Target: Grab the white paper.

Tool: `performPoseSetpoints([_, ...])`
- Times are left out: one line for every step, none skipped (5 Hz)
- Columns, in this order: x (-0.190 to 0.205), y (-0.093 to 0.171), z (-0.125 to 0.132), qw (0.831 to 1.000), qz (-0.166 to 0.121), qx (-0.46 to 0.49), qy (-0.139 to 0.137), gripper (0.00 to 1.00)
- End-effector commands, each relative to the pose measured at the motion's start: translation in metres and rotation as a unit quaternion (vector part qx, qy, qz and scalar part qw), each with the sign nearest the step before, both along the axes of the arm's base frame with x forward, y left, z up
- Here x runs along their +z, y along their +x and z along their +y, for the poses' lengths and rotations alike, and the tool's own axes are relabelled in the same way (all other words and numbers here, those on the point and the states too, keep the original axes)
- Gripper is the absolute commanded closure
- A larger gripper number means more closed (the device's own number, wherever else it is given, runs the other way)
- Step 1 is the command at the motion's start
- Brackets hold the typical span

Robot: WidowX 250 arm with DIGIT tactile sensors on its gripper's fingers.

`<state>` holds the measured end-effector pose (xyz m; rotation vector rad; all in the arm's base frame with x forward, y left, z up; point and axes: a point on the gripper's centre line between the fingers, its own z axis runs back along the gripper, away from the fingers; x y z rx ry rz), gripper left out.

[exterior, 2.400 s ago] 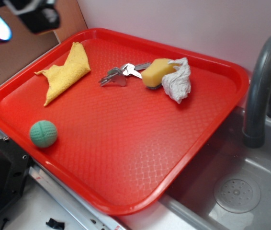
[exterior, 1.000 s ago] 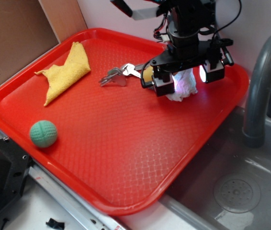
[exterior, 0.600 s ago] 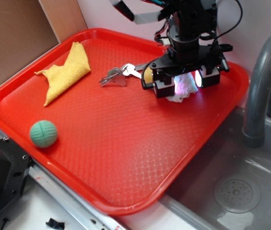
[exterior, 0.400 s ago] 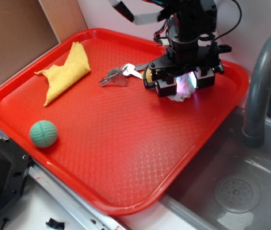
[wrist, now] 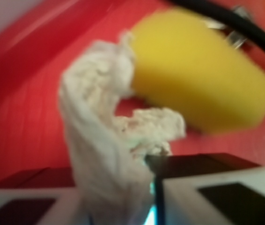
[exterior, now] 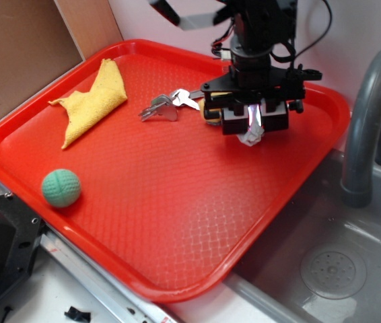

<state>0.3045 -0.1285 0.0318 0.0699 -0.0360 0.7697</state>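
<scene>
Where the red tray (exterior: 177, 222) nears its far right corner, we see the tool (exterior: 254, 123) hanging over it, its two fingers drawn in on the white paper (exterior: 252, 134), a little of which pokes out below them. From the wrist view the white paper (wrist: 106, 154) runs as a crumpled strand up from between the fingers (wrist: 217, 192), so we take it as gripped; whether its lower end touches the tray we cannot tell. Just beside it sits the yellow sponge (wrist: 202, 79), blurred in that view and mostly hidden behind the tool in the exterior one. Left of the tool lies a bunch of keys (exterior: 170, 104), near it but apart. Farther left on the tray is a yellow cloth (exterior: 93, 101), partly folded, and a green ball (exterior: 61, 187) rests near the tray's front left rim. Beyond the tray's right edge stand a grey sink (exterior: 338, 269) and its dark faucet (exterior: 365, 114).
</scene>
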Motion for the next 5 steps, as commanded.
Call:
performPoseSetpoints([0.109,-0.037,0.001,0.964,-0.01,-0.234,-0.127,1.0])
performPoseSetpoints([0.155,-0.08,0.013,0.926,-0.019,-0.355,-0.125,1.0])
performPoseSetpoints([0.186,-0.115,0.035,0.889,-0.028,-0.445,-0.11,1.0])
performPoseSetpoints([0.193,-0.131,0.053,0.901,-0.068,-0.413,-0.119,1.0])
performPoseSetpoints([0.188,-0.128,0.061,0.916,-0.038,-0.389,-0.096,1.0])
